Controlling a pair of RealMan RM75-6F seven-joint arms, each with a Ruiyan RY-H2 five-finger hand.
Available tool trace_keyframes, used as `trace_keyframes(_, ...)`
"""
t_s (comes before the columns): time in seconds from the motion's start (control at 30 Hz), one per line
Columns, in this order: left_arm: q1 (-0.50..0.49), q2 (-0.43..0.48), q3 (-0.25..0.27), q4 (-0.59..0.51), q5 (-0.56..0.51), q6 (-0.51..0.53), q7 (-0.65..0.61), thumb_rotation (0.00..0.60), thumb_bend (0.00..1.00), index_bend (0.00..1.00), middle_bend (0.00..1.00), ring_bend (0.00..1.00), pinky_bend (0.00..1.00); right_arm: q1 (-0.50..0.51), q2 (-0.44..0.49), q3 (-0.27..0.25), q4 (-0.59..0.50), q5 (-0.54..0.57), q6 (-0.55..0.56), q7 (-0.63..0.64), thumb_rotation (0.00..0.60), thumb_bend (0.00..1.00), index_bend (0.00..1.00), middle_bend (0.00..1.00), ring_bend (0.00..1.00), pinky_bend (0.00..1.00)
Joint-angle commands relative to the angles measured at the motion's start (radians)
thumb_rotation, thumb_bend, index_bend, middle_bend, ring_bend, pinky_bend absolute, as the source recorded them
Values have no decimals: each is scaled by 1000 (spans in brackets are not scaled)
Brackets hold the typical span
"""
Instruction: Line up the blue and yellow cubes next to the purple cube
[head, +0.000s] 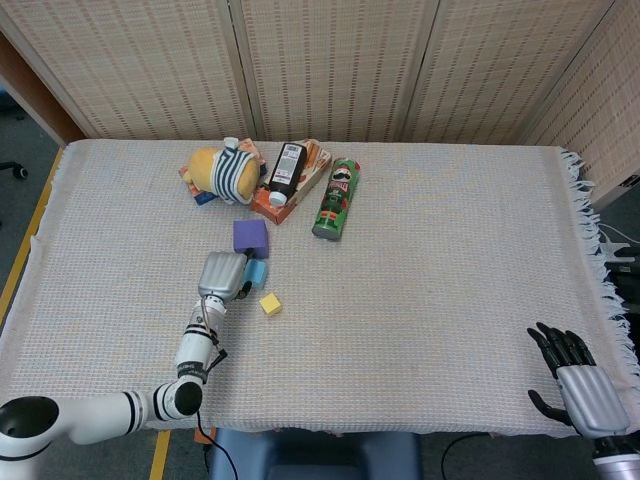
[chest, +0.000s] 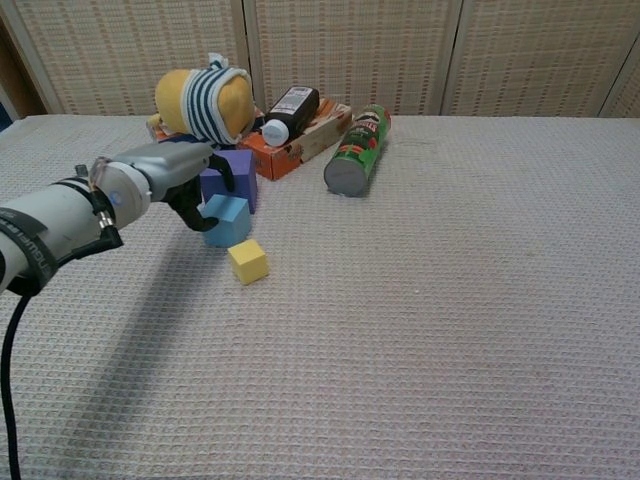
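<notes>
purple cube (chest: 233, 174) plain purple | blue cube (chest: 228, 220) light blue | yellow cube (chest: 248, 261) yellow | plush toy (chest: 205, 100) yellow, navy-and-white striped | bottle (chest: 288, 112) dark, white cap | box (chest: 305, 139) orange | can (chest: 358, 150) green, red-white label | left hand (chest: 178, 168) silver, black fingers | tabletop (chest: 450, 300) pale beige waffle weave

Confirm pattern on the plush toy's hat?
Navy and white stripes on the yellow plush toy's hat; clearest in chest view.
</notes>
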Motion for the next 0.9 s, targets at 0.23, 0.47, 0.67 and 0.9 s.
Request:
trace_keyframes(0.23,4,13,5,-21,11,3,-6,600,349,250,1000,1000,1000,-2,1,0,0,-1,3,1,600,38,0,0,0,0)
trace_keyframes(0.47,57,86,53,-190,127,83,-35,600,351,276,1000,1000,1000,-1,3,-4,-1,-11,3,5,600,39,0,0,0,0)
trace_keyframes(0.67,86,154,95,-300,79,59,-10,600,393,312,1000,1000,1000,-4,5,-11,-2,-25,10,7,600,39,0,0,0,0)
trace_keyframes(0.9,106,170,147,-307,107,28,-32,600,416,297,1000,1000,1000,-10,9,-10,-3,-28,24,13,600,38,0,0,0,0)
